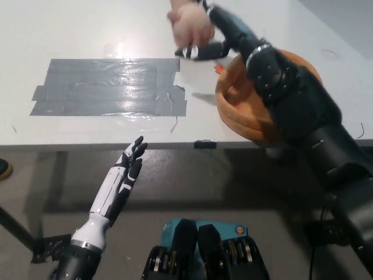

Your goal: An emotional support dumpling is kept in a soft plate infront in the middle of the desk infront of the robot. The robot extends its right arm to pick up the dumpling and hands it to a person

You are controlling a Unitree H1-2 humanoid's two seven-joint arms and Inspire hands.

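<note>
My black right hand (218, 32) reaches far over the white desk (87, 29), at the top of the head view. It is open around a pale, blurred round shape, the dumpling (189, 29), with one finger under it. A person's hand (175, 14) seems to take the dumpling from the top left; blur keeps me from telling the two apart. The orange soft plate (230, 99) lies at the desk's right, partly hidden under my right arm, and nothing shows in it. My white left hand (129, 166) rests open below the desk's front edge.
A patch of grey tape (108, 87) covers the desk's middle left. The desk's front edge (116, 144) runs across the picture, with grey floor below it.
</note>
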